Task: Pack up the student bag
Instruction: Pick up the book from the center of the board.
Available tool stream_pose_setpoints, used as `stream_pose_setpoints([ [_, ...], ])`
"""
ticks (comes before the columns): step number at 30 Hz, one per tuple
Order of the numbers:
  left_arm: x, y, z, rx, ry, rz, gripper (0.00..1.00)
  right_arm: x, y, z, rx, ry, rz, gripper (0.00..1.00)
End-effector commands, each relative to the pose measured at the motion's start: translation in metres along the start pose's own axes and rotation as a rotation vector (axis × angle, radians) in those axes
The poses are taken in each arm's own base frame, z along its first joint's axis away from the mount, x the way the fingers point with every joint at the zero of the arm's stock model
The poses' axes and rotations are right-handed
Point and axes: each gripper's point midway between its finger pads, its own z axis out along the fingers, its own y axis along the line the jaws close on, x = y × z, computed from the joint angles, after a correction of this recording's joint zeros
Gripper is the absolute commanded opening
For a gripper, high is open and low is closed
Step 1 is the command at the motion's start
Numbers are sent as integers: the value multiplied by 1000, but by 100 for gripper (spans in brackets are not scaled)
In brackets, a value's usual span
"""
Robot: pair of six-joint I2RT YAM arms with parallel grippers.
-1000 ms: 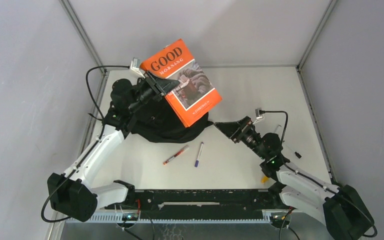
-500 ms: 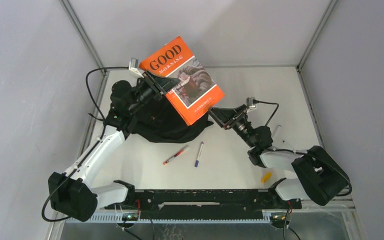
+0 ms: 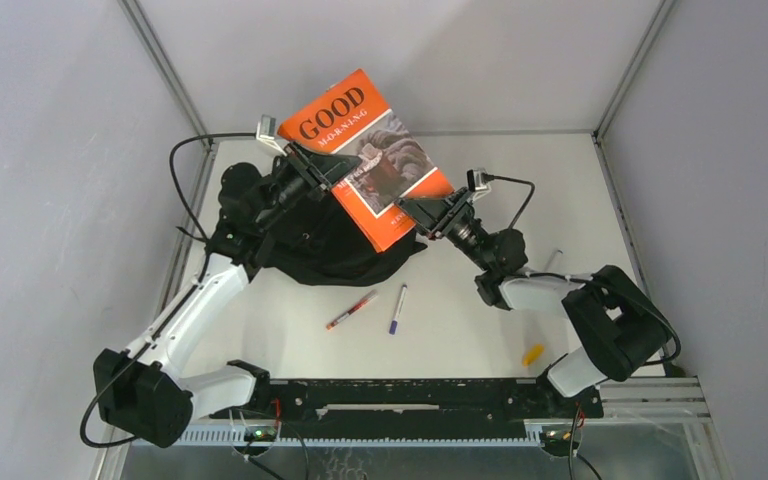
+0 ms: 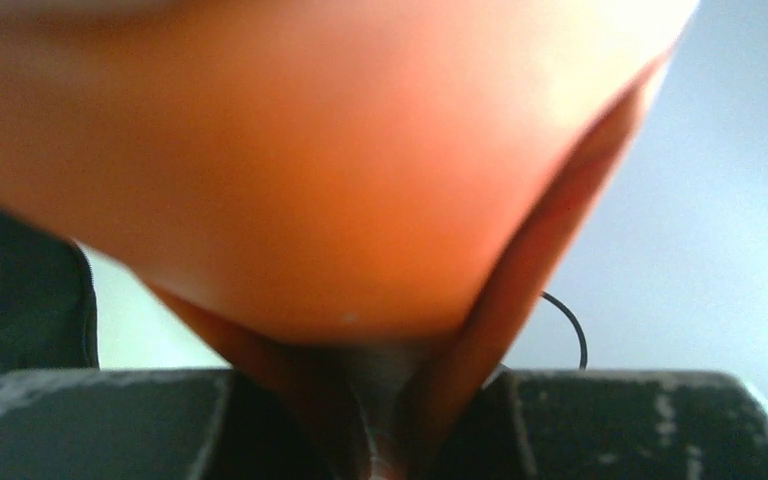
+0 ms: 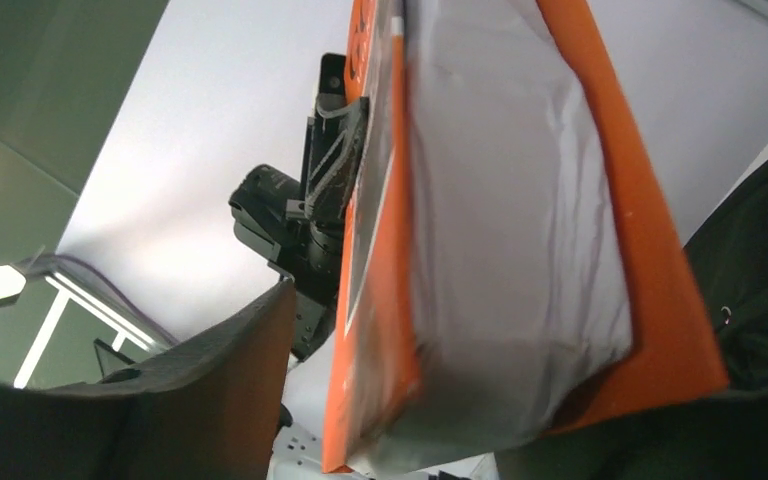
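While left claw (image 3: 334, 177) clamps orange book (image 3: 358, 122) above student bag (image 3: 310, 245), right claw (image 3: 411, 211) open around its lower corner.

Left gripper (image 3: 322, 172) clamped on book's (image 3: 370, 150) left edge, arm raised. Right gripper (image 3: 412, 212) at book's lower corner, jaws spread.

The left arm (image 3: 195, 305) wears smooth white shells on its long links, with rounded black joints between them; its bulky black housing (image 3: 140, 400) sits at seven o'clock in the top view; a thin black cable (image 3: 173, 165) loops out at ten o'clock towards a small grey wrist camera (image 3: 268, 128); the right arm (image 3: 535, 292) is built alike, with white shells, a chunky black housing (image 3: 615, 335) at four o'clock, and its own black cable loop (image 3: 530, 190); the fingers (image 4: 90, 425) of the left gripper (image 4: 380, 430) are black, scuffed with pale grey streaks; the right arm's visible finger (image 5: 200, 400) is matte dark grey.
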Motion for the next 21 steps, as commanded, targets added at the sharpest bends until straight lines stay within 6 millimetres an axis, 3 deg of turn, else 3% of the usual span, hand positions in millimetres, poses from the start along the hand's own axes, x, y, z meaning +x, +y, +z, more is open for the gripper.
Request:
stream_pose_setpoints([
  [1,-6,-23,-10,61,-26,76,2,3,44,9,-169,39,-47,60],
  [3,-6,-20,-11,47,-28,86,4,3,46,9,-174,41,-57,47],
  [5,-5,-20,-11,49,-24,99,14,1,51,8,-183,40,-69,30],
  [9,2,-12,-13,24,13,146,61,-10,50,-2,-170,39,-61,0],
  [12,5,15,-19,-106,38,262,84,-23,44,-22,-133,50,-64,0],
  [14,11,39,-24,-215,91,399,92,-33,27,-39,-44,56,-49,0],
  [17,23,77,-27,-421,199,559,93,-55,-5,-73,152,22,-48,0],
  [21,46,105,-22,-549,314,655,93,-94,-40,-126,535,-102,-166,0],
])
